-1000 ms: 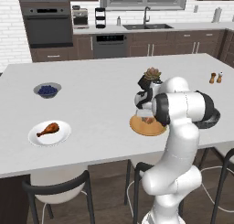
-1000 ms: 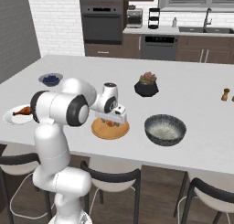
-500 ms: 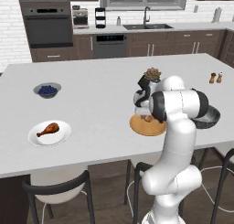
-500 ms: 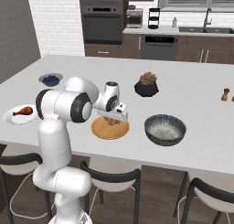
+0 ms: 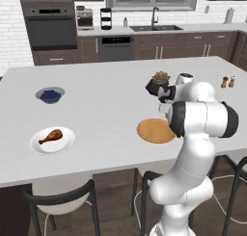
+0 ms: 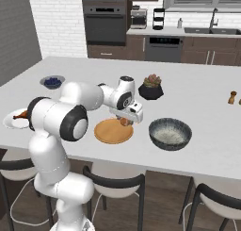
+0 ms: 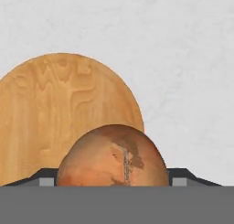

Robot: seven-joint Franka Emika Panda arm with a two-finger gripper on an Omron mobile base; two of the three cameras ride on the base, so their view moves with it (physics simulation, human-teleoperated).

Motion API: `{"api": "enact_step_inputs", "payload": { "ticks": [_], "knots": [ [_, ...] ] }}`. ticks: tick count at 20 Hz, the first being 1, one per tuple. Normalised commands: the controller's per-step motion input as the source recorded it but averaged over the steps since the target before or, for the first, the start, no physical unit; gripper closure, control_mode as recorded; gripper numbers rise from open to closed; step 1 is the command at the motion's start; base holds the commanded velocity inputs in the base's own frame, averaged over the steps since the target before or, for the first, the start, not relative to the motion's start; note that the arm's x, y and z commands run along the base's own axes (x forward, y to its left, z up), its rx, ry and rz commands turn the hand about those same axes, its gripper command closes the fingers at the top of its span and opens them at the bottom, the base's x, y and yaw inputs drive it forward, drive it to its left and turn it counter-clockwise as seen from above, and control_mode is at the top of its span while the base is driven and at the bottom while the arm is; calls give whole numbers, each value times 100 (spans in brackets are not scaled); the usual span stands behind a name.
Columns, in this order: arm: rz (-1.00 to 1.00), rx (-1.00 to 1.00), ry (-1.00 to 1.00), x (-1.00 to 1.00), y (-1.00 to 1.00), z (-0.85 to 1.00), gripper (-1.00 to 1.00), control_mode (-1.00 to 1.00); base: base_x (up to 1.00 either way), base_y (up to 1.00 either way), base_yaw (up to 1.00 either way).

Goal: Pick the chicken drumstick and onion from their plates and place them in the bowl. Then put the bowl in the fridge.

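My gripper (image 6: 126,120) is shut on the onion (image 7: 113,157), a round tan-brown ball held between the fingertips just above the right edge of the wooden plate (image 6: 110,132). The hand view looks down on that plate (image 7: 59,109), which lies bare. Right of it stands the speckled bowl (image 6: 170,133) with nothing in it. The chicken drumstick (image 5: 51,135) lies on the white plate (image 5: 38,146) far to the left, near the counter's front edge. The fridge is out of view.
A black pot with a succulent (image 6: 151,87) stands just behind my gripper. A small grey bowl of blueberries (image 5: 49,95) is at the back left, and salt and pepper shakers (image 5: 227,81) at the right. Stools line the counter's near edge.
The jaws have closed on the onion and lifted it a little off the wooden plate. Nothing else on the counter has moved.
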Motion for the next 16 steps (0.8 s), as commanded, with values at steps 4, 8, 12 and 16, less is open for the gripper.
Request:
{"api": "enact_step_inputs", "payload": {
  "ticks": [4, 8, 12, 16],
  "knots": [
    [-34, 0, 6, -11, -100, 96, 100, -100, 0, 0, 0],
    [-40, -3, 20, 14, -100, 37, 100, -100, 0, 0, 0],
    [-33, -3, 23, 34, -100, -10, 100, -100, 0, 0, 0],
    [-3, -6, 13, 23, -85, -72, 100, -100, 0, 0, 0]
  ]
}}
